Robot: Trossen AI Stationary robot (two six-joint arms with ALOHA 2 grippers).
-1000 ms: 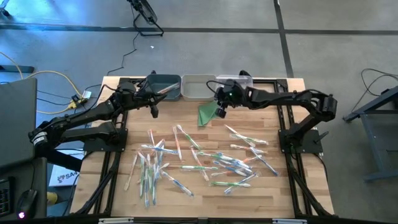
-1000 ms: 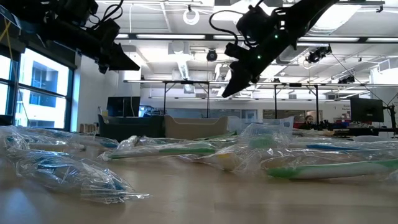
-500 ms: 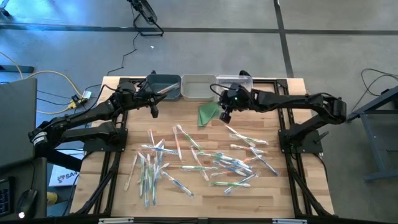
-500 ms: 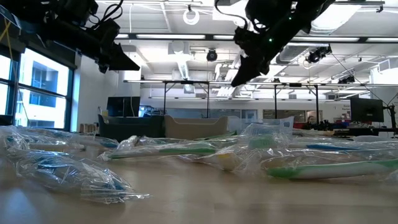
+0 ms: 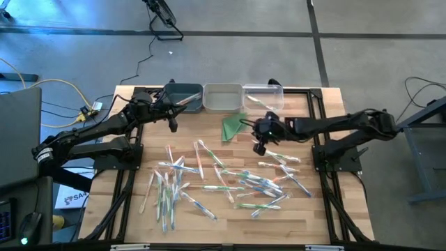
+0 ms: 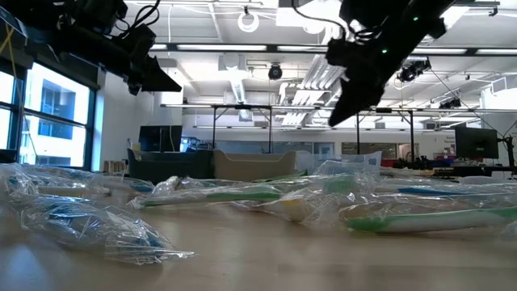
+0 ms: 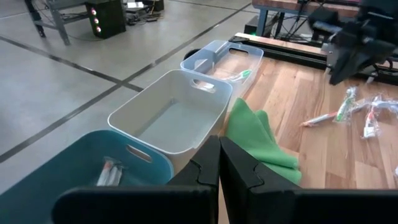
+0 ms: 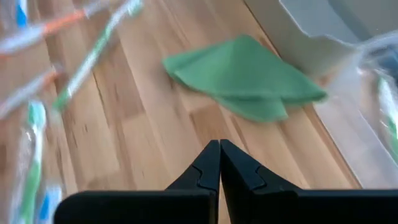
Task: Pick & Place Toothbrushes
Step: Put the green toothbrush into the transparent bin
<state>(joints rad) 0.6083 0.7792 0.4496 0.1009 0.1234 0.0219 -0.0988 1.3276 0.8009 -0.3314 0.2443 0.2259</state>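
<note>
I see the toothbrushes [image 5: 230, 183] strewn in clear wrappers over the middle and front of the table [image 5: 348, 216], a loose heap with a denser bunch toward the front left and a few strays reaching toward the right edge. Just behind the heap, near the back edge, lies a folded green cloth [image 5: 233, 126], and it sits between the brushes and the bins. Three bins line the back edge: a teal bin [image 5: 182, 97] on the left with a few brushes inside, a white bin [image 5: 223, 97] in the middle whose inside looks bare from the left wrist view, and a clear bin [image 5: 263, 95] on the right holding at least one green brush. My right gripper [image 5: 259, 146] hangs above the table just right of the cloth, over the back fringe of the heap, its fingers pressed together with nothing between them. My left gripper [image 5: 173, 125] waits near the back left, in front of the teal bin, fingers likewise clenched and holding nothing. Both hang well above the wrappers in the low view.
</note>
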